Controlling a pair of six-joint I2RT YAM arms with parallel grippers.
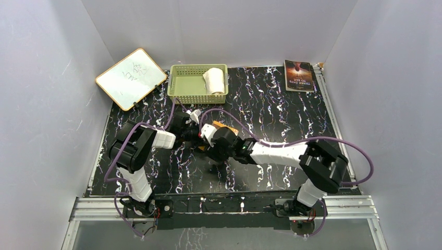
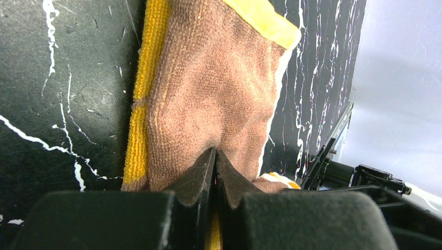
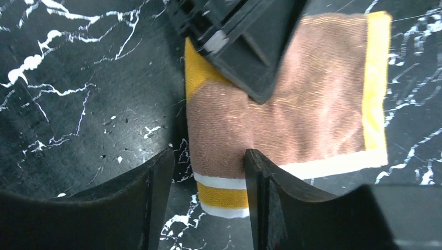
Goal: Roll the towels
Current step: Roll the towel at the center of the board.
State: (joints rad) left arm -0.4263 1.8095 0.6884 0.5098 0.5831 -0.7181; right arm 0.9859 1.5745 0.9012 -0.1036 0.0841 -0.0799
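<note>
The brown towel [image 2: 208,94] with yellow-orange edges lies flat on the black marbled table, mid-table under both grippers; only an orange corner [image 1: 228,126] shows from above. My left gripper [image 2: 215,151] is shut on the towel's near edge, with yellow cloth pinched between its fingers. My right gripper [image 3: 208,153] is open and straddles a folded corner of the brown towel [image 3: 312,109]: its right finger [image 3: 260,177] rests against the cloth, its left one stands over bare table. The left gripper's tip [image 3: 245,47] presses on the towel's folded edge. The white towel [image 1: 214,79] sits rolled in the green basket [image 1: 187,92].
A whiteboard [image 1: 131,78] leans at the back left beside the basket. A book [image 1: 298,75] lies at the back right. Purple cables loop over both arms. Grey walls close in the table on three sides.
</note>
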